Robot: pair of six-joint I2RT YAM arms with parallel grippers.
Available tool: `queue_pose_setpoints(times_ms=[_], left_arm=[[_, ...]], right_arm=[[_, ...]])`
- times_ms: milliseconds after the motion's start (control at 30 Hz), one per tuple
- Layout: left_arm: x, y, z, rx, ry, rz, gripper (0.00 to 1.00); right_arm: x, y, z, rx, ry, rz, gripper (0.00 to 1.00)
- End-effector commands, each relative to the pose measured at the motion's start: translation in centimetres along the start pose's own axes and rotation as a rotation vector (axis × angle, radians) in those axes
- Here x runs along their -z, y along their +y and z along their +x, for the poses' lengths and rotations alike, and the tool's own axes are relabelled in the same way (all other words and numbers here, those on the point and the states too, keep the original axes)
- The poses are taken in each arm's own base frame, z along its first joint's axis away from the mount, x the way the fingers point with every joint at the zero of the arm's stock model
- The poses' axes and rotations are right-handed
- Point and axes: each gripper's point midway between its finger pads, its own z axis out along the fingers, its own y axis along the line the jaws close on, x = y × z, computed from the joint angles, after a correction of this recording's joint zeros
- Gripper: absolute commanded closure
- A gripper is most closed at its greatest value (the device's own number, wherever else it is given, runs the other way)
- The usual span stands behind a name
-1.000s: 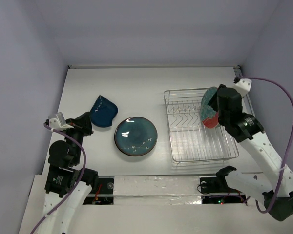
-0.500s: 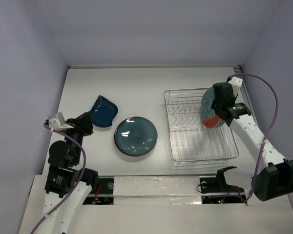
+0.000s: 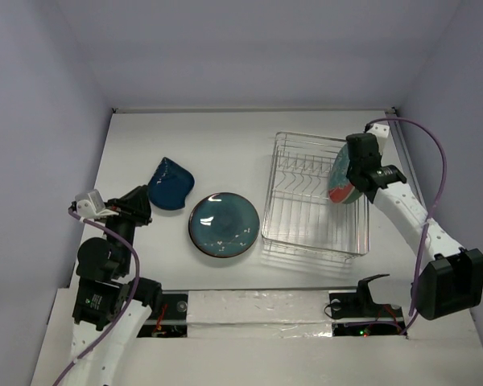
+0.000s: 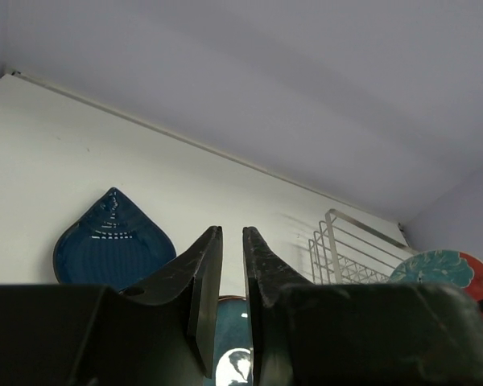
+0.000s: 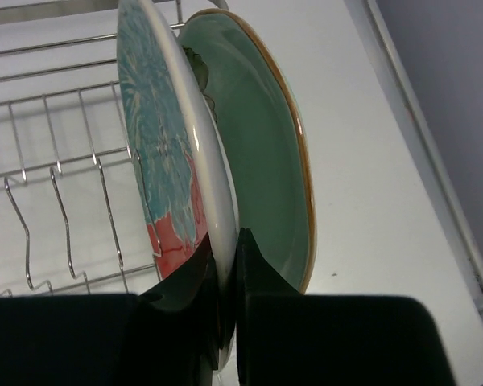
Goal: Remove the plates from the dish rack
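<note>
The silver wire dish rack (image 3: 306, 211) sits right of centre, skewed to the left. A plate with a teal and red pattern (image 3: 339, 178) (image 5: 157, 137) stands on edge at the rack's right side. My right gripper (image 3: 356, 167) (image 5: 225, 239) is shut on its rim. A pale green plate with an orange rim (image 5: 266, 145) stands just behind it. A glossy teal plate (image 3: 224, 224) and a dark blue wavy-edged plate (image 3: 171, 183) (image 4: 111, 241) lie flat on the table. My left gripper (image 3: 137, 203) (image 4: 232, 232) hovers near the blue plate, open by a narrow gap and holding nothing.
The white table ends at walls on the left, back and right. The right wall (image 3: 435, 96) is close to the rack and my right arm. A purple cable (image 3: 435, 161) loops over the right arm. The arm bases and a taped strip (image 3: 258, 310) line the near edge.
My right gripper has shut on the patterned plate's rim. The rack has shifted and skewed leftward with it. My left gripper has opened a little.
</note>
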Motion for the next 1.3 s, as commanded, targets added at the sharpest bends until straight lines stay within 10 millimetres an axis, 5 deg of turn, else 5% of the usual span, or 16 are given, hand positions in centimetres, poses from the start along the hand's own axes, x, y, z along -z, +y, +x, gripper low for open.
queue_pose_setpoints(times_ms=[0,333,600,800,867,1033,1267], left_arm=[[0.1,-0.6,-0.9,0.006,-0.038,0.028,0.86],[-0.1,-0.3,-0.7,0.008,-0.035,0.015,0.84],[-0.8,-0.1,0.1,-0.002,-0.004,-0.002,0.83],[-1.3,0.5,0.3,-0.013,0.002,-0.031,0.83],[-1.5,1.0,0.1,-0.018,-0.008,-0.053,0.83],[-1.8,1.8,0.1,-0.027,-0.013,-0.088,0.83],[-2.0,1.9,0.2,-0.029,-0.007,-0.091,0.83]], right_arm=[[0.0,-0.7,-2.2,-0.061,-0.058,0.043,1.00],[6.7,-4.3,-9.5,-0.047,-0.277,0.015,1.00],[12.4,-2.2,-13.4,-0.059,-0.376,-0.272,1.00],[17.6,3.1,-13.9,-0.284,-0.380,-0.674,1.00],[19.8,6.6,-13.5,-0.360,-0.347,-0.840,1.00],[21.7,16.2,-8.7,-0.383,-0.142,-1.080,1.00],[23.7,25.2,-3.5,-0.277,0.039,-1.251,1.00]])
